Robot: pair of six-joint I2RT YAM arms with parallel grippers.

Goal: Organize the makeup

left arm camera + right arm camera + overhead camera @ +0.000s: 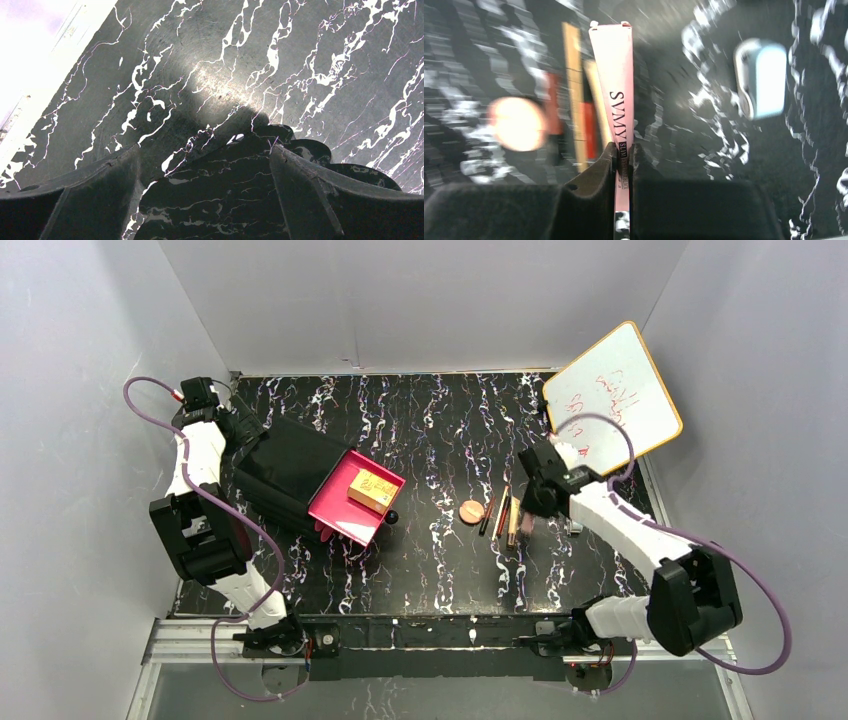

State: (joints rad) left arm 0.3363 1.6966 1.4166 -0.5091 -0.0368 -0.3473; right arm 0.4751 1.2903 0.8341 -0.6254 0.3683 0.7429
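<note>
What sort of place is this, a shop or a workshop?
Probably a robot test booth in a lab: plain grey walls box in a marbled table, two robot arms are bolted to its near edge, and the right hand grips a pink tube.

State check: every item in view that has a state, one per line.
pink drawer: pulled open, yellow packet inside
pink tube: clamped between right gripper fingers
left gripper: open, empty
round compact: loose on table
pencils: loose, beside compact
whiteboard: propped up, written on
</note>
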